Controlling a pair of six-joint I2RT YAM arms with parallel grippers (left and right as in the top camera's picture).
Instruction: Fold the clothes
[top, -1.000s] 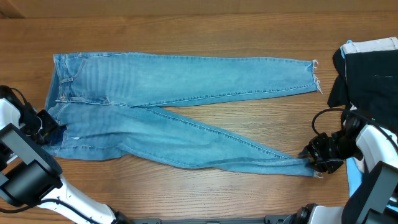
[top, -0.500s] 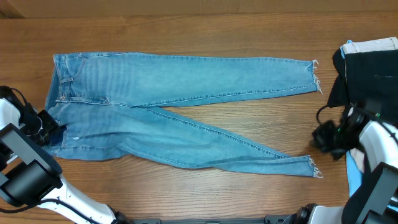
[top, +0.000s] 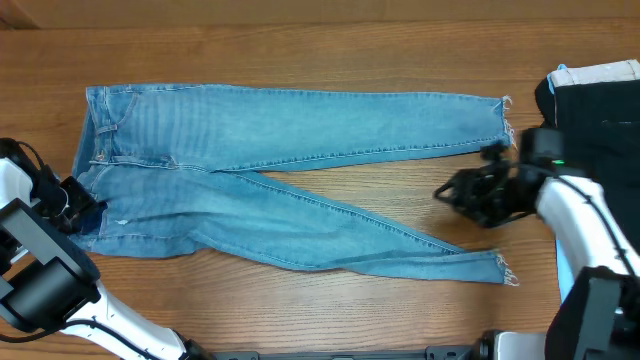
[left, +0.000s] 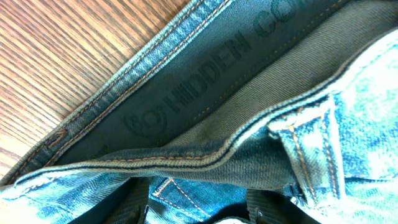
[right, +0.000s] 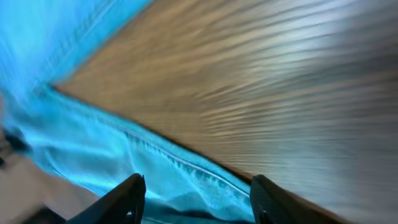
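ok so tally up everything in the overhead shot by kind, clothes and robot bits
jeans: 1
black garment: 1
pale cloth at its top edge: 1
robot arms: 2, left arm and right arm
total: 5
the stack at the right edge is cut off by the frame, so it may hold more

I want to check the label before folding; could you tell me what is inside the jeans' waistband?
The jeans show a dark lining printed with "HIDDEN" and a round logo. Further lettering runs out of view, and denim folds cover the lining's lower part.
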